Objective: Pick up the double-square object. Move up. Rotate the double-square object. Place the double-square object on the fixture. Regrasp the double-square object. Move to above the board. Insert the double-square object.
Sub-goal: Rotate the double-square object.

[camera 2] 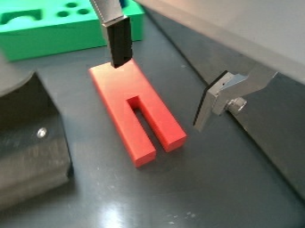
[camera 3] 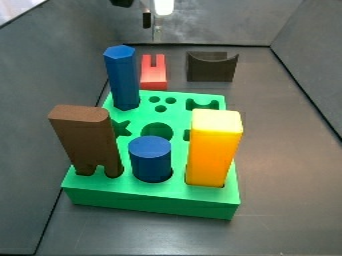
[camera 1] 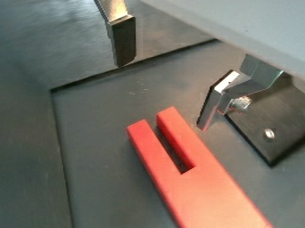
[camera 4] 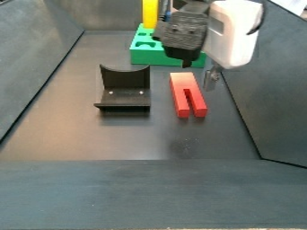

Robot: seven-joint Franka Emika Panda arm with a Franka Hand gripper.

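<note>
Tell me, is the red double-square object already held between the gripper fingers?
No, the double-square object lies flat on the floor while the gripper hovers open above it.

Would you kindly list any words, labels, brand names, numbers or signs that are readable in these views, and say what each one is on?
None: no readable text appears in any view.
Small red grooved plastic block: plain, no marking.
Flat bright green board with shaped holes: holes only, no lettering.
Dark brown notched fixture: no label.
Gripper, above the red block, its white and black housing: no legible print; its fingers are bare.
</note>
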